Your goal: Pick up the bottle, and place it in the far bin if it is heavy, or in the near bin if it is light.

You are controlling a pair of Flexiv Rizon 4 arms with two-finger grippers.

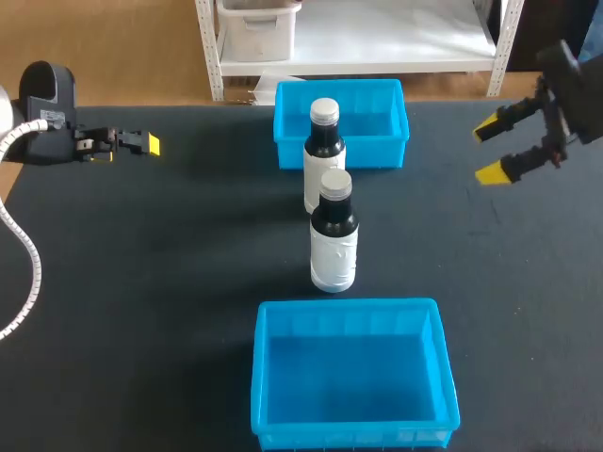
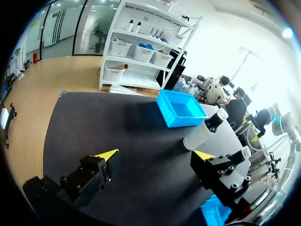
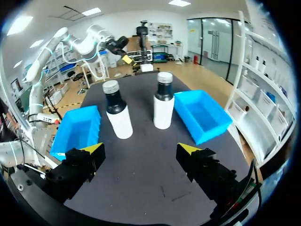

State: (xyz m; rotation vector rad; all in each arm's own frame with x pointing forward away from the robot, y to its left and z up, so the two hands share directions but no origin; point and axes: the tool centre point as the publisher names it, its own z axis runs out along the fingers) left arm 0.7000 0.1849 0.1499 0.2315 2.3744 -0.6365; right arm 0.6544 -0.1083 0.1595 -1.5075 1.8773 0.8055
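Two white-labelled bottles, their print too small to read, stand between two blue bins. The front bottle [image 1: 334,235] is just beyond the near bin [image 1: 349,306], and the back bottle [image 1: 323,151] is farther beyond it, close to the far bin [image 1: 391,99]. The left gripper [image 2: 157,154] and right gripper [image 1: 495,151] both have their fingers spread, gripping nothing.

A dark, matte surface [image 1: 141,282] fills most of the head view. Beyond the surface's far edge lies a light wooden floor [image 1: 113,47], and on it stands a white metal shelving unit [image 1: 377,47] with a pale storage box [image 1: 259,28] on its low shelf. Further past the surface, glass partitions [image 2: 70,28] line the room. Above the surface, rectangular ceiling lights [image 3: 91,11] glow against a white wall [image 3: 127,21].
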